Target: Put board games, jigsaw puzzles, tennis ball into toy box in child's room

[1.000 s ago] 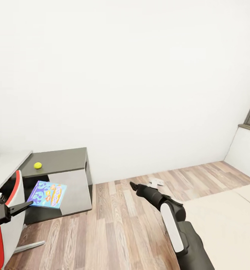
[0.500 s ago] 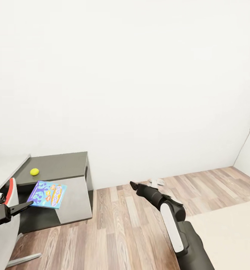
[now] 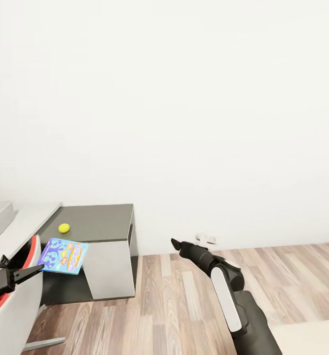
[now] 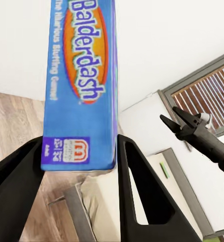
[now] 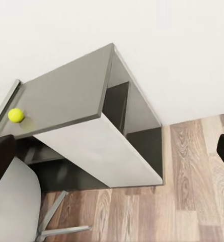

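A home bedroom, it looks like. Wood-plank floor (image 3: 184, 305), plain white wall (image 3: 184, 98), a grey desk (image 3: 92, 224) at nine o'clock.

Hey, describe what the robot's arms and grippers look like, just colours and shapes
Both arms are matte black. The right arm has a long white panel along its forearm, ending in the right gripper with two slim pointed black fingers. The left gripper has broad, flat, tapering black fingers.
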Controlling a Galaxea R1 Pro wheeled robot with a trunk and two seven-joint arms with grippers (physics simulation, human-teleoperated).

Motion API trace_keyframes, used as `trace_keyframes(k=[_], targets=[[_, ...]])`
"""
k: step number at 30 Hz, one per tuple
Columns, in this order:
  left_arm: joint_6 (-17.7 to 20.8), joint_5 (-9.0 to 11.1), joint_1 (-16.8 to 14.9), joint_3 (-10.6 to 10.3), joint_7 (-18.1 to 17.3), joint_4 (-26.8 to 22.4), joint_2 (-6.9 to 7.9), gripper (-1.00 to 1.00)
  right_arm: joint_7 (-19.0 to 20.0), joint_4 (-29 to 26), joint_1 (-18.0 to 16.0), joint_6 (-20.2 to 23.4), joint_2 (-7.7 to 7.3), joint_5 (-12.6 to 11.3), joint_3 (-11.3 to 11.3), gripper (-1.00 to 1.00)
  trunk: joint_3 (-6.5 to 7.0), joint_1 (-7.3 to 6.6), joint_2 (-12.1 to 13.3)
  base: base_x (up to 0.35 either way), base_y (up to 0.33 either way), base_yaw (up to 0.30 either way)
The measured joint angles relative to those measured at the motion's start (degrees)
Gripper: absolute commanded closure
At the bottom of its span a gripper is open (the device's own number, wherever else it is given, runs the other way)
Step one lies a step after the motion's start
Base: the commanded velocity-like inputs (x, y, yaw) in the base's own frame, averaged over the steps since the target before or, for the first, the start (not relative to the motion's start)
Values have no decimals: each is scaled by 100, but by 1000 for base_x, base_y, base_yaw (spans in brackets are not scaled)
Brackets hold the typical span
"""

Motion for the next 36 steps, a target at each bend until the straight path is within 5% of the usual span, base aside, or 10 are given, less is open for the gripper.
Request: trace_keyframes(k=[36], targets=[[-9, 0, 0, -7, 0, 0, -7, 100, 0, 16, 0, -2, 0, 0, 202, -100, 81, 0, 0, 326, 0, 282]])
